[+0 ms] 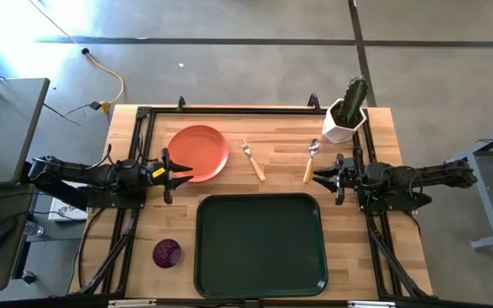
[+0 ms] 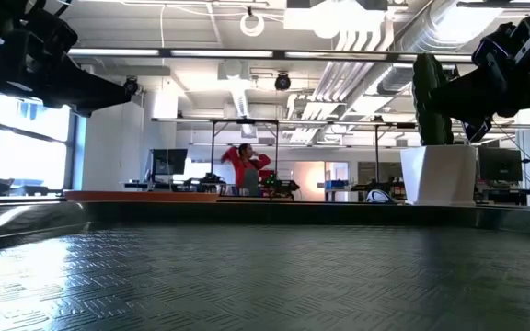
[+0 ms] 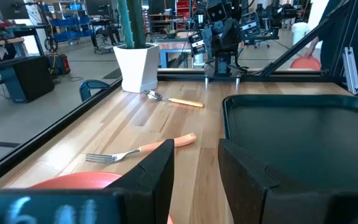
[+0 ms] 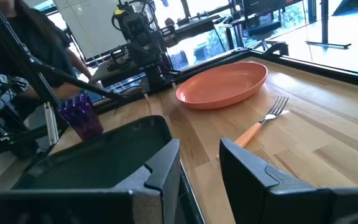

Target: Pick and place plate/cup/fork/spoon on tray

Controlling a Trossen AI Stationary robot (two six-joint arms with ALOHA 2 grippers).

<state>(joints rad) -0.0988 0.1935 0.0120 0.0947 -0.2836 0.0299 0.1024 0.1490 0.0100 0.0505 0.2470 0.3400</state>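
From above, we see the left hand [image 1: 181, 171] hovering at the rim of the orange-red plate [image 1: 199, 153], fingers parted and holding nothing, while the right hand [image 1: 323, 176] waits open near the spoon [image 1: 311, 159]. The fork [image 1: 253, 160] lies between plate and spoon; the purple cup [image 1: 167, 252] sits just left of the bare green tray [image 1: 260, 245]. We judge a thin rim grip could let the plate tilt or slide off.

At bench level, the plate's edge [image 2: 141, 195] shows low behind the tray rim [image 2: 26, 221]; the white cactus pot [image 2: 438, 175] stands right. A person stands far back.

The left wrist camera shows parted fingers [image 3: 151, 174] over the plate [image 3: 79, 181]; any sweep could nudge the fork [image 3: 138, 151].

The right wrist camera shows open fingers [image 4: 257, 168] beside the fork [image 4: 261, 124].

We see blurred writing on the left gripper.
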